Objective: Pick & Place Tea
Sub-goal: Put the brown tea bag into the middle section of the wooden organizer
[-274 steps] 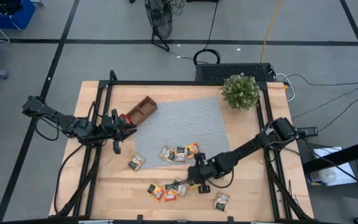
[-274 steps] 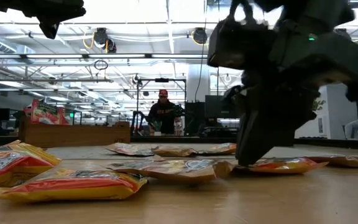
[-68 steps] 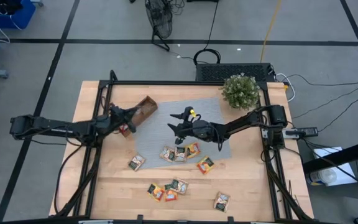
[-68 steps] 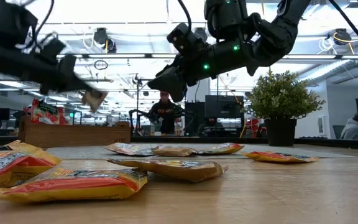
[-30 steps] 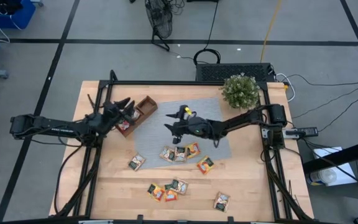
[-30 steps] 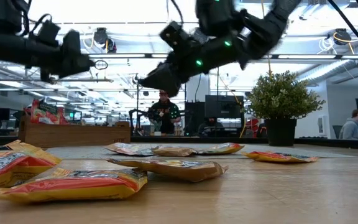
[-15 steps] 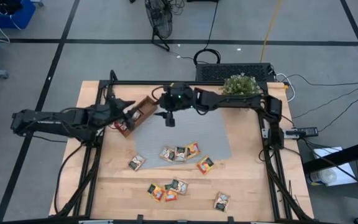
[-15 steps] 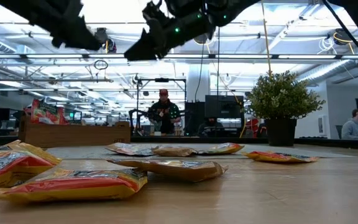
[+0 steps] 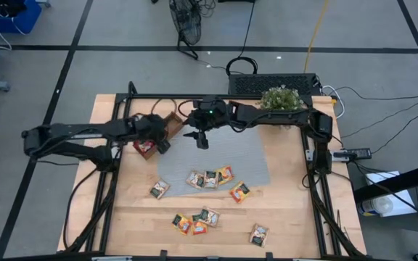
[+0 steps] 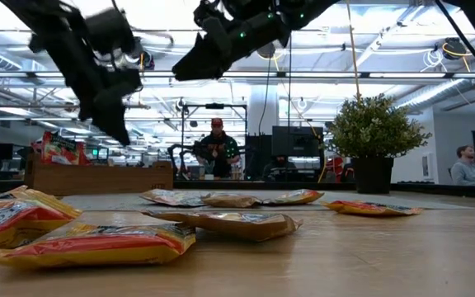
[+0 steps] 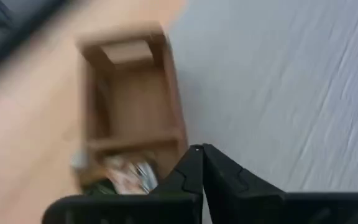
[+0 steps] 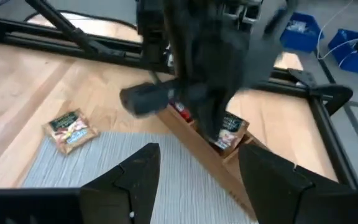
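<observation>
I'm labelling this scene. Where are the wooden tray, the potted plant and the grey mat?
wooden tray [image 11: 132, 102]: left wrist view, floor of its middle compartment.
potted plant [image 10: 372, 128]: low view, its leaves.
grey mat [image 9: 231, 152]: high view, bare weave near its middle.

the tea sachets [image 9: 210, 178] are small flat squares in red, orange, yellow and green with pale labels. three lie in a row near the middle of the high view, one at [image 9: 239, 191] just right and below. one lies alone at [image 9: 159, 189], a close group at [image 9: 194, 220] lower down, one at [image 9: 258, 234] in the lower right. a few stand in the wooden tray [image 9: 148, 146], left of centre.
</observation>
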Robot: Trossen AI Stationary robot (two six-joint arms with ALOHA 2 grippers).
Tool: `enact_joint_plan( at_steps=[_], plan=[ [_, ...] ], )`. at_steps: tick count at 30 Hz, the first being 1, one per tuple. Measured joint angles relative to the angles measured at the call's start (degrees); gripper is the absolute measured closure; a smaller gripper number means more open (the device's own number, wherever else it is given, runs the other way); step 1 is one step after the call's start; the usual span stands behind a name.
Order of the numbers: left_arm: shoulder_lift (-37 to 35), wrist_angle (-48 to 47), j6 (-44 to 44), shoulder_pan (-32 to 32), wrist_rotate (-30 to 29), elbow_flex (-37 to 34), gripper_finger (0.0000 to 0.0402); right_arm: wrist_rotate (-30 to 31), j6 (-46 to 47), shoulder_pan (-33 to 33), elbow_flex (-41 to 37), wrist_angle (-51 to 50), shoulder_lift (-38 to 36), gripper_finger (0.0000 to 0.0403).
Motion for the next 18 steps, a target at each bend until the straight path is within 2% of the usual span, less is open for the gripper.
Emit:
enact_joint_plan(
  at_steps=[2, 7, 18],
  plan=[
    [3.2, -0.9, 0.0, 1.8, 2.6, 0.0, 0.0397, 0.0, -0.2, 0.0, 0.0, -1.4, -0.6, 0.0202],
    [8.7, -1.6, 0.1, 5.5, 2.9, 0.0, 0.0398, 0.0, -0.4, 0.2, 0.0, -2.1, -0.5, 0.0202],
    [14.2, -1.9, 0.6, 10.0, 6.3, 0.0, 0.0399, 0.1, -0.6, 0.2, 0.0, -3.2, -0.5, 0.0202]
  ],
)
